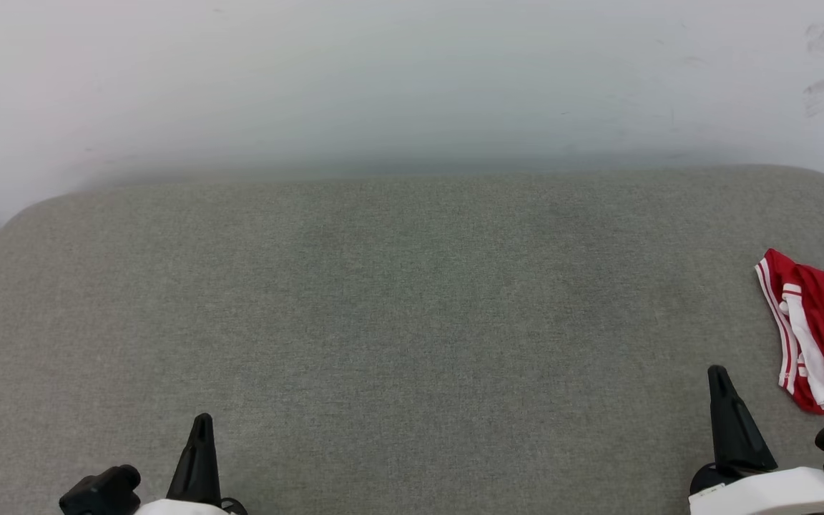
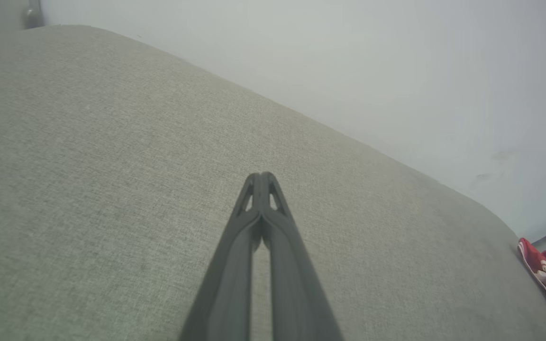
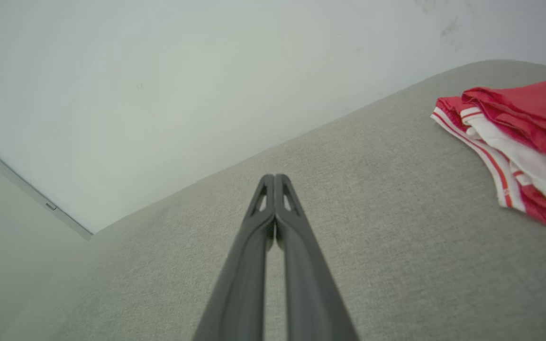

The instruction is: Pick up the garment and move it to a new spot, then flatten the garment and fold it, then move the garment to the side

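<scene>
Nearest, the left gripper [image 1: 201, 423] and right gripper [image 1: 718, 375] hover over the near edge of the grey cushion [image 1: 412, 307], each with its fingers pressed together and holding nothing. Just beyond the right gripper, the garment [image 1: 823, 329] lies folded at the cushion's right edge. A white wall [image 1: 412, 86] stands behind.

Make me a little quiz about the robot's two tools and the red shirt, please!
1. True or false: the left tool is holding the red shirt.
2. Pick one: which is nearer the shirt? A) the left tool B) the right tool
3. Fill the gap: in the head view, the shirt lies at the ____ side of the grey cushion.

Key: 1 false, both tools are shut on nothing. 2 B. 3 right.
</scene>
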`<state>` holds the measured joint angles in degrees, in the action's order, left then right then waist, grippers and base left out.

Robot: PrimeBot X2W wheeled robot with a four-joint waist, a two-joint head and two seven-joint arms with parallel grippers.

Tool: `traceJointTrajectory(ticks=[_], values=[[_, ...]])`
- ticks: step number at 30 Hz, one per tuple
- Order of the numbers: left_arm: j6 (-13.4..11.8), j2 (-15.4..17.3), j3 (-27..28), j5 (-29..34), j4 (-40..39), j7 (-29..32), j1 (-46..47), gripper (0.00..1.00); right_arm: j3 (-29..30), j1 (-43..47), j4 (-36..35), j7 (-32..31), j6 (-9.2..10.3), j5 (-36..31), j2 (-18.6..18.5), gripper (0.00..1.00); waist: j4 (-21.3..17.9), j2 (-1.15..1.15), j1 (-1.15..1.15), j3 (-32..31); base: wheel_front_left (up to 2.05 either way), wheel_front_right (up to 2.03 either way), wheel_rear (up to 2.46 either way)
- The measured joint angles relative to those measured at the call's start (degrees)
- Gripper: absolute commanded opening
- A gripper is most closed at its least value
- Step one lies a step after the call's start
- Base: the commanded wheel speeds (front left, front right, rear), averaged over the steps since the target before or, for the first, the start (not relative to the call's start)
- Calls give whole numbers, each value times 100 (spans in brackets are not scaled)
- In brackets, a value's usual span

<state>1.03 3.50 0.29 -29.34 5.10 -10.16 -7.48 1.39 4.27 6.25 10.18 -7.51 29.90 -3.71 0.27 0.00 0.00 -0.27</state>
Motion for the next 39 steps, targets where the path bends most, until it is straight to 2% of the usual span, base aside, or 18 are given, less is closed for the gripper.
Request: traceJointTrajectory(ticks=[17,39], values=[[152,36,59,-1558,209,321,318,0,38,-227,175,-323,1,1526,-33,0,-5,0,0,8,0,0,0],[304,64,164,-3173,428,701,642,0,116,-463,371,-705,2,3140,-49,0,-10,0,0,17,0,0,0]])
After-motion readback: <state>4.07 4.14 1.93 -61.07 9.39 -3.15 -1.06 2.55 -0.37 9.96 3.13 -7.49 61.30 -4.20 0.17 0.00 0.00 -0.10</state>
